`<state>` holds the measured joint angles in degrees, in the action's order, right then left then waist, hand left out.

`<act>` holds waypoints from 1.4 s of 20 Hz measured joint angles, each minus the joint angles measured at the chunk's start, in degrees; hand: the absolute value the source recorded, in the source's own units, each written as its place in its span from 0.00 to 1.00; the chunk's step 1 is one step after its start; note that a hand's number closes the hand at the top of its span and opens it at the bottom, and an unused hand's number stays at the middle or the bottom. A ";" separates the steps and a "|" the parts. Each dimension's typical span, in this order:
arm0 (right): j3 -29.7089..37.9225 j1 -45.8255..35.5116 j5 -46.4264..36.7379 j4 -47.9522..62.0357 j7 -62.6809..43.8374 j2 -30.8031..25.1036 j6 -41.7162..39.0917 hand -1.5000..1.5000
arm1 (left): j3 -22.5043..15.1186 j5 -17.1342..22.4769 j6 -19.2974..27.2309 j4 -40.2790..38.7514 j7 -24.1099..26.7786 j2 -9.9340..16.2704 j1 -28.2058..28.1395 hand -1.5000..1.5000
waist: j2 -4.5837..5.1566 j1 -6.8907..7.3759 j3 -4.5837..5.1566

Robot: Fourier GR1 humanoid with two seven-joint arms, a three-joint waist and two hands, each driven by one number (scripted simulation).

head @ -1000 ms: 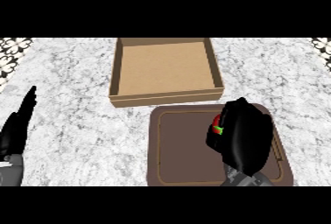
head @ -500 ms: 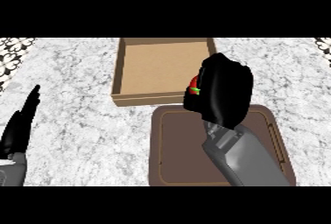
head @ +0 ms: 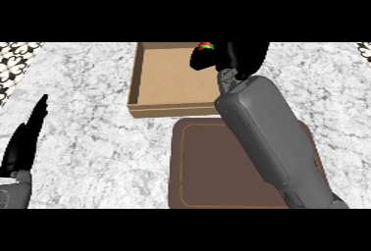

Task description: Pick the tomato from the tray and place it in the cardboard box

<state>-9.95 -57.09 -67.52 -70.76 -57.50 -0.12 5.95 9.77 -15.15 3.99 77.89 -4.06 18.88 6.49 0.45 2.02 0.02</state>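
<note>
The tomato [head: 206,47] is showing only as a red and green sliver, its orientation impossible to tell, as the right hand [head: 235,58] is curling around it over the cardboard box [head: 156,105], at the box's 1 o'clock corner. At 6 o'clock from the box, the brown tray [head: 196,196] is lying under the forearm. The left hand [head: 22,144] is resting, fingers straight, at the view's 8 o'clock edge. No writing is showing anywhere.

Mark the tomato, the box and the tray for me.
tomato [head: 206,47], head view: the red and green bit showing beside the right hand.
box [head: 170,76], head view: its bare floor.
tray [head: 217,166], head view: its bare inner surface.
</note>
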 measured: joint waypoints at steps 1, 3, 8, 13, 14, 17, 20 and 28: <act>0.78 -1.64 1.06 2.74 0.11 -0.01 1.84 1.00 | -0.18 -0.09 -0.08 0.02 0.20 -0.06 0.14 0.50 | 0.08 0.23 0.01; 3.48 -4.81 2.63 8.61 1.26 0.02 4.93 1.00 | 0.07 -0.04 -0.09 -0.61 0.56 0.05 0.87 0.50 | 0.23 0.41 0.02; 9.07 -10.53 5.66 23.13 6.41 -0.32 13.19 1.00 | 0.05 -0.10 -0.26 0.03 0.42 0.10 1.30 0.50 | 0.62 1.28 0.02; 13.69 -14.15 7.25 35.54 11.32 -1.16 20.20 1.00 | 0.10 0.29 -1.09 -0.11 0.21 0.32 2.35 0.50 | 1.07 2.01 0.02; 14.00 -14.79 6.92 37.84 11.35 -0.97 21.18 1.00 | -0.30 0.00 -0.90 -0.35 0.33 -0.07 2.57 0.50 | 1.23 2.24 0.02; 16.14 -16.70 7.07 43.26 11.10 -1.43 24.17 0.00 | -0.39 -0.14 -0.78 -0.71 0.49 -0.23 3.20 0.50 | 1.49 2.70 0.04; 19.18 -17.28 9.09 46.72 11.85 -1.61 26.66 0.00 | -0.65 -0.59 -0.48 -1.03 0.43 -0.37 3.96 0.50 | 1.75 3.03 0.01; 24.33 -17.48 13.20 51.90 18.94 -2.02 32.93 0.00 | -1.04 -0.62 -0.99 -0.96 -0.15 -0.60 4.69 0.50 | 1.99 3.63 -0.05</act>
<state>14.38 -74.56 -54.32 -18.86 -38.57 -2.14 38.88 8.73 -15.77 3.01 76.94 -4.20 18.28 11.18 2.45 5.64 -0.02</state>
